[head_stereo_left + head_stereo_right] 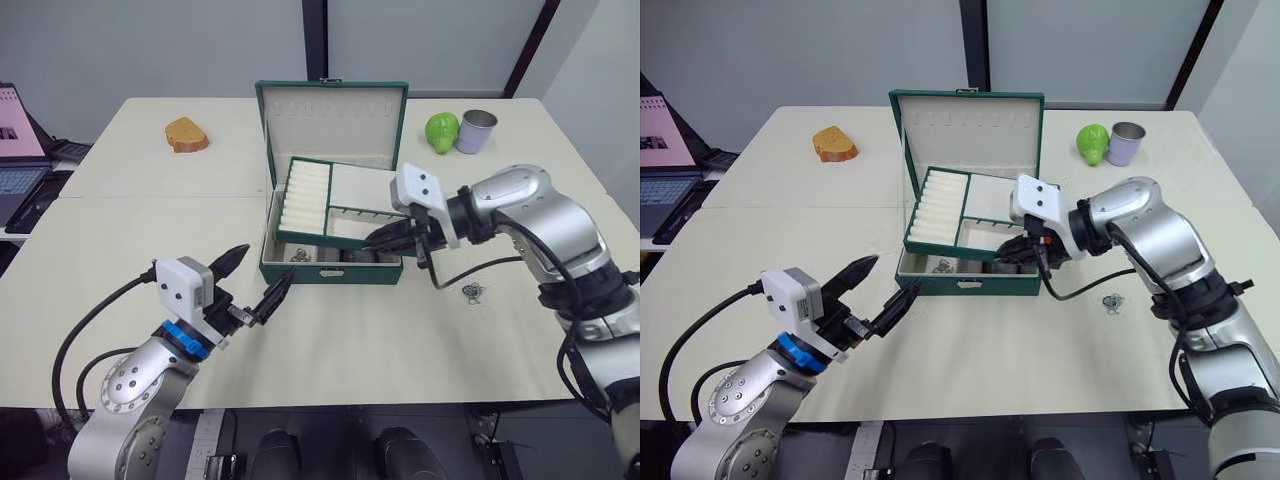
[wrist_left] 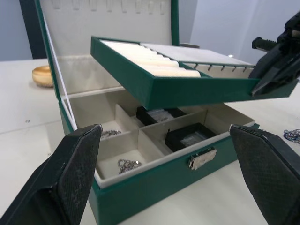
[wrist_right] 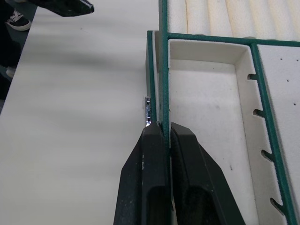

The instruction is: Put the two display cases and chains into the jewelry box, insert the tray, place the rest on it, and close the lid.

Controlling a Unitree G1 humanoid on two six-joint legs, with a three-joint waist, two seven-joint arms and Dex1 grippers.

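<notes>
Green-rimmed and cream-lined, the tray (image 1: 335,205) is held tilted above the open jewelry box (image 1: 330,268) at the middle of the table (image 1: 120,230). Its long axis runs roughly from 9 to 3 o'clock, with the ring rolls at the 9 o'clock end. The right arm reaches in from 3 o'clock, elbow bent outward, and the right end effector (image 3: 166,140) has its black fingers pinched together on the tray's rim. The left arm rises from 7 o'clock, its left end effector (image 1: 258,278) spread wide apart and holding nothing, pointed toward the box front. The lid (image 1: 332,112) stands upright behind. Inside the box lie the two display cases (image 2: 190,137) and silver chains (image 2: 127,164). Another chain (image 1: 472,291) lies on the table at 4 o'clock of the box.
</notes>
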